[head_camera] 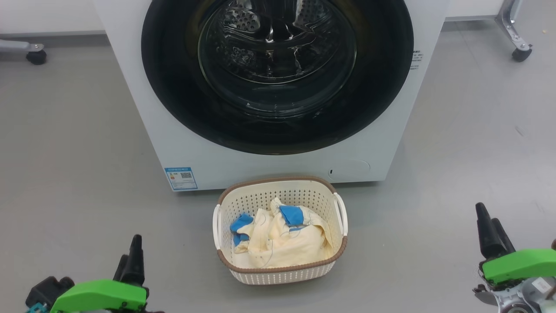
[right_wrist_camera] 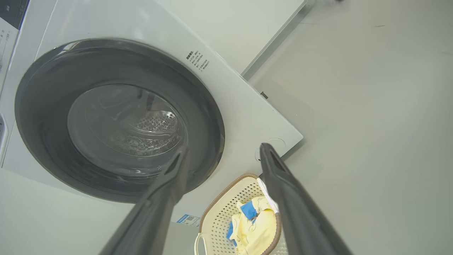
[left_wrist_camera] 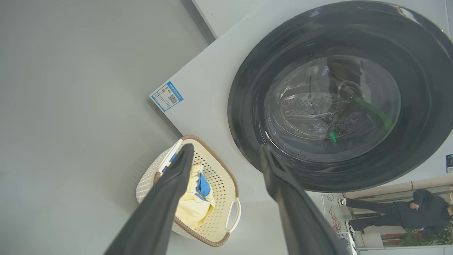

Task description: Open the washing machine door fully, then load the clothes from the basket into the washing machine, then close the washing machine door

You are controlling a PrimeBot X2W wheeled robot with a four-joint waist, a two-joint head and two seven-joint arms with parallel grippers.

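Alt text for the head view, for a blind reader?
A white washing machine stands at top, its black-rimmed door shut; before it on the grey floor sits a cream basket of pale yellow clothes. The left tool and right tool hover empty at the lower corners.

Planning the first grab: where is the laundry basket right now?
In the head view the basket stands on the floor at centre, close in front of the washing machine, below its shut door.
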